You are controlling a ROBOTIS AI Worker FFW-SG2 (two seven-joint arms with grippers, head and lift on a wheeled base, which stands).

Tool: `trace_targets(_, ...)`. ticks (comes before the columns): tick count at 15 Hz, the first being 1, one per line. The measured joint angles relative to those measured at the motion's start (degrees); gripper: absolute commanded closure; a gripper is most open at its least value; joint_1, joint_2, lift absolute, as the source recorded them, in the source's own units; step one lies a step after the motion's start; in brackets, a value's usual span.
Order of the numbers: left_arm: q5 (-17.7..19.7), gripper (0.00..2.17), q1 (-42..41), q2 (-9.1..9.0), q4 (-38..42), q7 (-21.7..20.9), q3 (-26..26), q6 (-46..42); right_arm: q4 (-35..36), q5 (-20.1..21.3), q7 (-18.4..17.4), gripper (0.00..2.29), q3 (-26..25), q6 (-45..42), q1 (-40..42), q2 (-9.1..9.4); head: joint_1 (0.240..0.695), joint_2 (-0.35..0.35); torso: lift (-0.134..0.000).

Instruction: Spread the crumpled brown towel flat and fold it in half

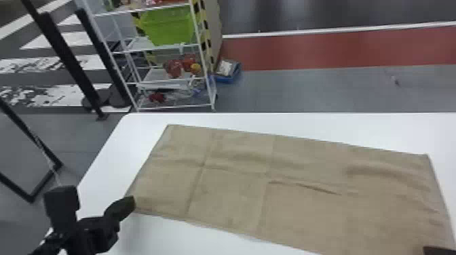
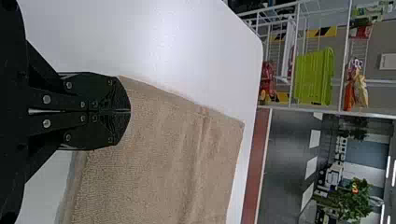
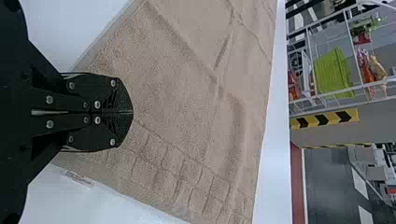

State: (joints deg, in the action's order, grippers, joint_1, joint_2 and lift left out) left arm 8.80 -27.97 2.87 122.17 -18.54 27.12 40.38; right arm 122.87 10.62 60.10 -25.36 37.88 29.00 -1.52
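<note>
Brown towel [image 1: 237, 196]: spread centre to lower right, head view; nubby, creased, four-sided | tag [image 3: 77, 178] near right gripper [image 1: 439, 251]: illegible | left gripper [image 1: 130, 204] lower left, right gripper lower right: both closed, over towel's near edge; cloth pinched, cannot tell | white table [image 1: 115, 159]: smooth margin, upper left

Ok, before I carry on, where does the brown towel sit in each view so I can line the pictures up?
Head view: brown towel across the lower half, from left of centre to the right edge.
Left wrist view: reaching out past the fingertips of the left gripper.
Right wrist view: around the right gripper, its ribbed end band beside the fingertips.
Shared landmark: the green bin on the white rack.
</note>
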Motion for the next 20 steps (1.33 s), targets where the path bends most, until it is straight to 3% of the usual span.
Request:
trace_targets(5,-3.6,1.9,-0.9,-0.23,0.3,0.7,-1.3,0.1,-0.2,0.2,0.1,1.49,0.0,2.1,-0.3,-0.81,0.695,0.177,-0.122)
trace_targets(10,-4.8,1.9,-3.1,-0.28,2.1,0.8,-2.2,1.9,0.0,0.2,2.6,1.49,-1.1,4.9,-0.4,-1.76,0.695,0.164,-0.122)
trace_targets(20,-6.8,1.9,-8.5,-2.06,10.0,0.3,-1.5,9.4,0.2,0.3,6.2,1.5,-5.0,11.4,-1.1,-6.24,0.695,0.101,-0.122)
